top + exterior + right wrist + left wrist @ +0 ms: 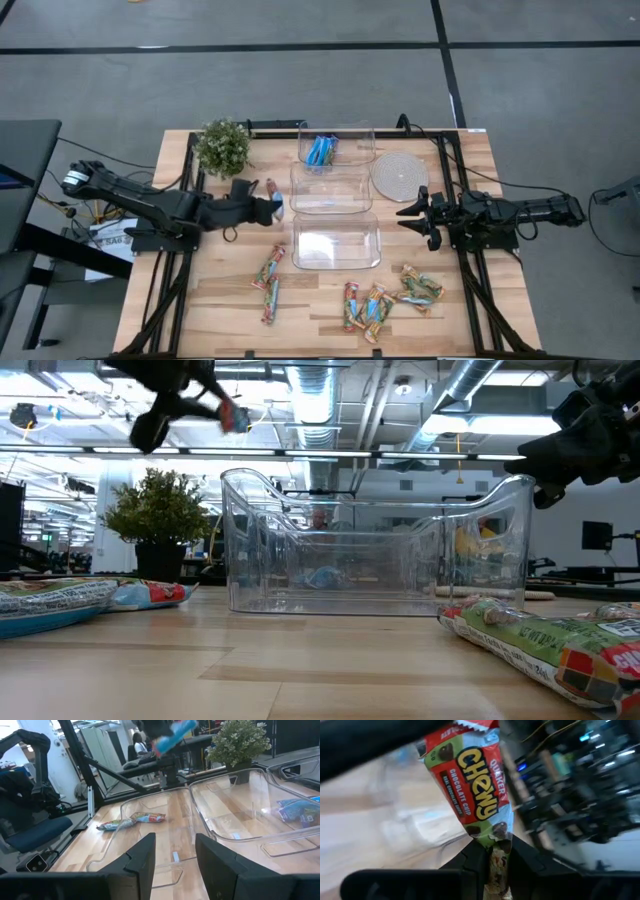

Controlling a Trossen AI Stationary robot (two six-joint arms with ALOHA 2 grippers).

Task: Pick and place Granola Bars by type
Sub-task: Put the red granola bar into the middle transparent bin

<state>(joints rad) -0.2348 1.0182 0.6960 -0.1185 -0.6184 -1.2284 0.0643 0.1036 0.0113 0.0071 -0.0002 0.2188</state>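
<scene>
My left gripper (268, 207) is shut on a red, green and light-blue Chewy granola bar (470, 785), high above the table just left of the middle clear tub (330, 190). It also shows in the low view (190, 400) with the bar (235, 416). My right gripper (412, 216) is open and empty, right of the tubs, and its fingers show apart in its own wrist view (172, 857). The far tub (336, 146) holds blue bars (321, 151). The near tub (336, 243) has nothing in it. Several bars lie flat on the table's near part (270, 270), (365, 305), (420, 287). My left gripper pinches the bar's one end (496, 856) between its two fingers. The fingers come about level from the table's left and lie across the bar. The bar sticks out sideways from the fingertips toward the table's back, lifted clear of the table.
A potted plant (222, 146) stands at the far left, close behind my left gripper. A round woven coaster (398, 176) lies right of the tubs. Bare wood lies between the near tub and the loose bars.
</scene>
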